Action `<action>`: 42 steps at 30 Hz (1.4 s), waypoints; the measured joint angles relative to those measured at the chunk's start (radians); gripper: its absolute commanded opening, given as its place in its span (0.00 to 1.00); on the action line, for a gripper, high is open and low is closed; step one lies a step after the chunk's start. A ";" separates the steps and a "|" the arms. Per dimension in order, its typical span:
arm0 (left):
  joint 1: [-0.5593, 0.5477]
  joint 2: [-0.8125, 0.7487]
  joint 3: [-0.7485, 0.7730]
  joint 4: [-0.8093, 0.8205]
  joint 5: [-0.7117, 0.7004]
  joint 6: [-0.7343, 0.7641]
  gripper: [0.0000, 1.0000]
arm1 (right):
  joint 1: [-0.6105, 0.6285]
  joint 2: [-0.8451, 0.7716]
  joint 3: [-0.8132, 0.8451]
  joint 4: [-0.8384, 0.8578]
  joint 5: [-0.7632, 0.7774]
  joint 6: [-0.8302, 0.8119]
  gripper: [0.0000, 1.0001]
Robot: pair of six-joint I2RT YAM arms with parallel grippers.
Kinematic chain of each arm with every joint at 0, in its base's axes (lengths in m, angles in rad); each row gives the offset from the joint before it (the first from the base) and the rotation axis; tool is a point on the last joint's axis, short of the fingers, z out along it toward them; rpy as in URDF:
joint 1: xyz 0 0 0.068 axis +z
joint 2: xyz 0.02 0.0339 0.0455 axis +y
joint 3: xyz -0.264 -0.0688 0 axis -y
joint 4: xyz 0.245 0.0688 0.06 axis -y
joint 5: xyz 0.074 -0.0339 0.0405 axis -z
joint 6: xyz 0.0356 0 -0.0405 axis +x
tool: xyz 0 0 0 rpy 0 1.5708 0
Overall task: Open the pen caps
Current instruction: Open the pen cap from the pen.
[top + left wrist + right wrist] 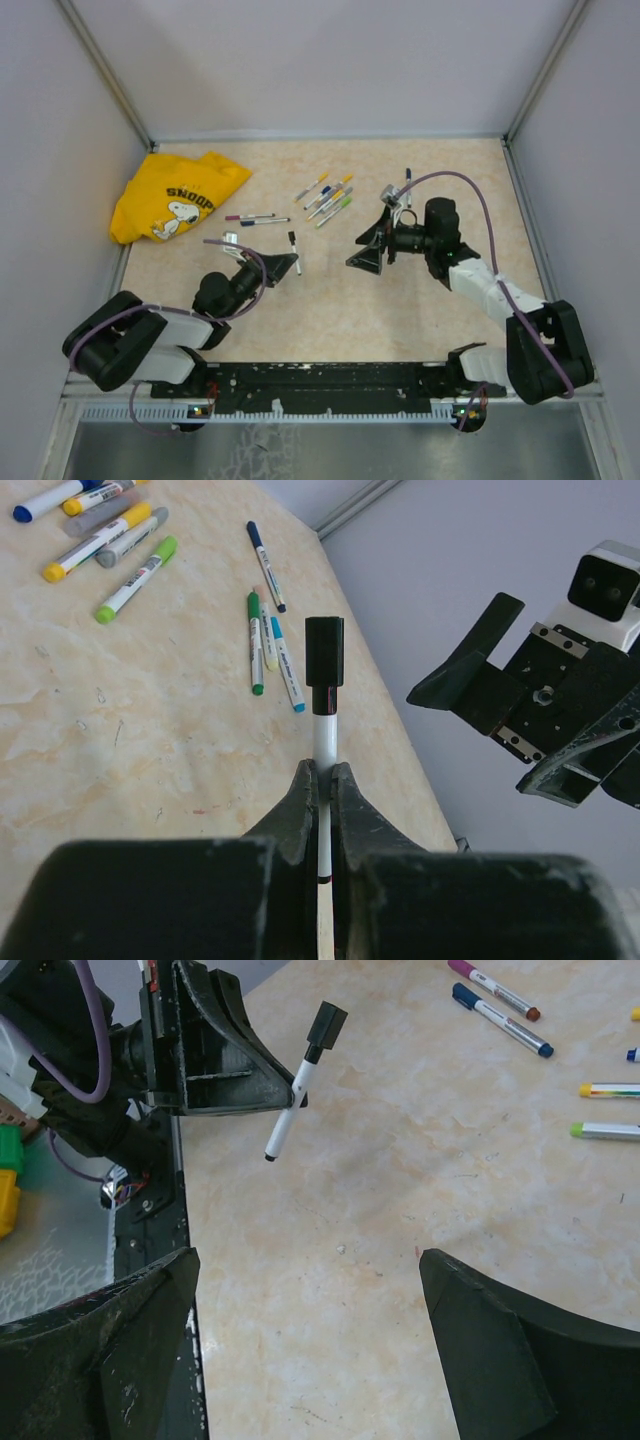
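Observation:
My left gripper point(322, 777) is shut on the white barrel of a pen point(324, 732), held above the table with its black pen cap point(324, 650) on the far end. The top view shows this gripper point(286, 265) at centre-left, the pen point(294, 251) sticking out past its tips. My right gripper point(366, 256) stands open a short way to the right, facing the held pen. In the right wrist view its fingers point(150, 1300) are spread wide over bare table, and the capped pen point(295, 1100) hangs ahead between the left gripper's fingers point(235, 1055).
Several capped pens lie in a cluster point(328, 197) at the back, two more point(256, 218) to their left, and one point(408, 180) behind the right arm. A yellow Snoopy shirt point(175, 195) lies crumpled at the back left. Grey walls enclose the table.

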 measured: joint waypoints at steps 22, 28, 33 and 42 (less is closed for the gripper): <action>-0.054 0.008 0.003 0.055 -0.024 -0.039 0.00 | 0.025 0.026 0.000 -0.023 0.059 -0.026 0.92; -0.108 -0.139 0.026 -0.077 -0.102 0.045 0.00 | 0.027 0.026 0.000 -0.021 0.056 -0.026 0.92; -0.112 -0.156 0.029 -0.121 -0.142 0.063 0.00 | 0.027 0.026 0.000 -0.020 0.050 -0.025 0.92; -0.112 -0.133 0.040 -0.149 -0.161 0.043 0.00 | 0.035 0.026 0.000 -0.012 0.041 -0.017 0.92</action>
